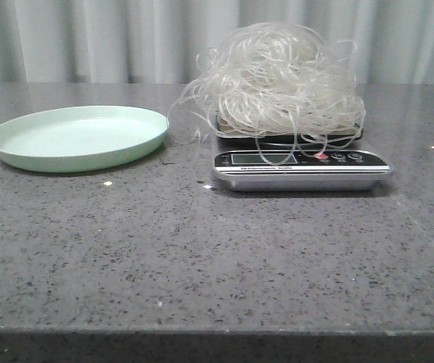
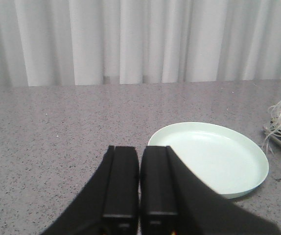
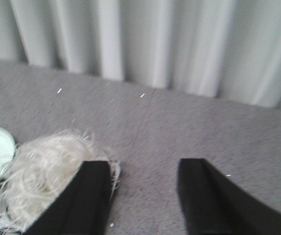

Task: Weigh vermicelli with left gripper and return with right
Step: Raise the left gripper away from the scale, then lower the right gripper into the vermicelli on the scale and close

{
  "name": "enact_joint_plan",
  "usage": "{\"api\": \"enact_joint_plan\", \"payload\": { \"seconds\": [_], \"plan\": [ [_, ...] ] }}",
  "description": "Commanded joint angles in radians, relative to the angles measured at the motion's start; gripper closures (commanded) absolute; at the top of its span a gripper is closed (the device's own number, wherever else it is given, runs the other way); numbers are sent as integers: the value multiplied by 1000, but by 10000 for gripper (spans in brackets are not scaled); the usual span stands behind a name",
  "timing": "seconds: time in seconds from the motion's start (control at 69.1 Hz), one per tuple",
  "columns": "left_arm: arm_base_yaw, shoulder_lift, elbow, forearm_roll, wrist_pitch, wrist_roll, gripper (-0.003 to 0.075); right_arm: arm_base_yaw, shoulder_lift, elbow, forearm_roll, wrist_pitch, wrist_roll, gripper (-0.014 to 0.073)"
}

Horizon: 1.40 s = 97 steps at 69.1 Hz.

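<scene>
Vermicelli on scale, plate bare.
Grey speckled surface (image 1: 202,257); pale green plate (image 1: 77,138) at left, nothing in it. Vermicelli (image 1: 277,76) heaped on the scale (image 1: 300,162) just right of the plate, loops draping over the display. Left gripper (image 2: 139,186) fingers pressed together, holding nothing; right gripper (image 3: 143,196) spread wide beside the tangle.

I see the vermicelli (image 1: 277,79) as thin, translucent, glassy strands with a slight sheen. The scale (image 1: 300,168) shows a silvery metallic-looking body and glossy black panel. The plate (image 1: 77,138) looks like smooth pale green plastic. Table (image 1: 202,257): speckled grey stone-like surface. Gripper fingers (image 2: 122,181): matt black.
</scene>
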State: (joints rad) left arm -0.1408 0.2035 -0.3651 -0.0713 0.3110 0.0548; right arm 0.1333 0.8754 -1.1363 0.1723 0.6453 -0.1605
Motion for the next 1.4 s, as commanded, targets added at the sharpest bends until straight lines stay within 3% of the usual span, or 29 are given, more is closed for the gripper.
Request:
{"api": "enact_joint_plan", "payload": {
  "seconds": [0.0,0.101,0.478,0.868,1.245,1.303,1.389],
  "plan": [
    [0,10,-26,-11,-85,-9,583,51,97,-108,-2,8,-32,31],
    [0,10,-26,-11,-85,-9,583,100,183,-171,-2,49,-38,-28],
    [0,10,-26,-11,-85,-9,583,267,521,-382,-2,80,-41,-28],
    [0,10,-26,-11,-85,-9,583,277,813,-460,-2,97,-41,-28],
    [0,10,-26,-11,-85,-9,583,277,920,-460,-2,207,-41,-28],
    [0,10,-26,-11,-85,-9,584,277,920,-460,-2,207,-41,-15],
    [0,10,-26,-11,-85,-9,583,277,920,-460,-2,206,-41,75]
  ]
}}
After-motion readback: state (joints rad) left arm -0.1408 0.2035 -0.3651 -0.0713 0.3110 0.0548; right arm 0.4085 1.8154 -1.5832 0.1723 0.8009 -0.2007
